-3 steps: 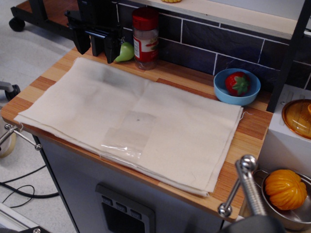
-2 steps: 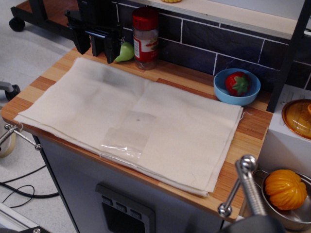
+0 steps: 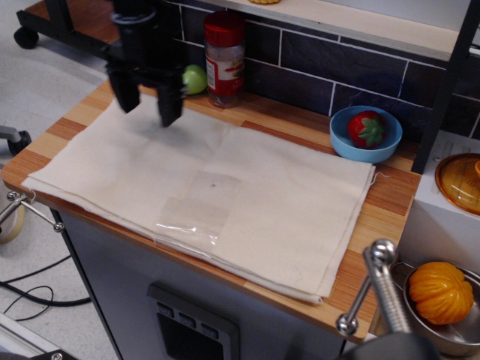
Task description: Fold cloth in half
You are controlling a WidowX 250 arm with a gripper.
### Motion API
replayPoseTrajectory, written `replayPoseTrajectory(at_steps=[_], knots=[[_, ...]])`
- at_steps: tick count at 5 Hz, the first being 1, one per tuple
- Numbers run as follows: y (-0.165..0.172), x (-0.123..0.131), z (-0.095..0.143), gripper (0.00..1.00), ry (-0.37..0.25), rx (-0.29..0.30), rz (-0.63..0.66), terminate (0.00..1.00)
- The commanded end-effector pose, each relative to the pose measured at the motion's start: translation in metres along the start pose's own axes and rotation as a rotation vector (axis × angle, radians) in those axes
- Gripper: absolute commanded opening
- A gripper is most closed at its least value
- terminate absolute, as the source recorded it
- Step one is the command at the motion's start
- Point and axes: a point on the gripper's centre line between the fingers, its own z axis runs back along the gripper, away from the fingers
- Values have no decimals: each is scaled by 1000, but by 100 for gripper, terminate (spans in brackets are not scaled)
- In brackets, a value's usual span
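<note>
The cloth [image 3: 247, 202] is a large cream sheet lying flat over most of the wooden counter [image 3: 390, 196], with crease lines and a clear shiny patch [image 3: 196, 214] near its front edge. My gripper [image 3: 147, 107] is black, open and empty. Its two fingers point down just above the cloth's back left corner. I cannot tell if the fingertips touch the fabric.
A red-capped spice jar [image 3: 224, 58] and a green pear-like object [image 3: 194, 78] stand behind the cloth by the tiled wall. A blue bowl with a strawberry [image 3: 366, 132] sits at the back right. An orange object in a metal pot [image 3: 441, 294] is at the right.
My gripper has moved forward and down from the back left of the counter toward the cloth's back left corner. The cloth has not moved.
</note>
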Motion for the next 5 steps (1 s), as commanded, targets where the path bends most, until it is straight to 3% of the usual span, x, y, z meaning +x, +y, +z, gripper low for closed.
replayPoseTrajectory(at_steps=[1,5], knots=[[32,-17,15,100,-89,66,-24,0],[65,-33,-25,100,-117,119,-37,0]])
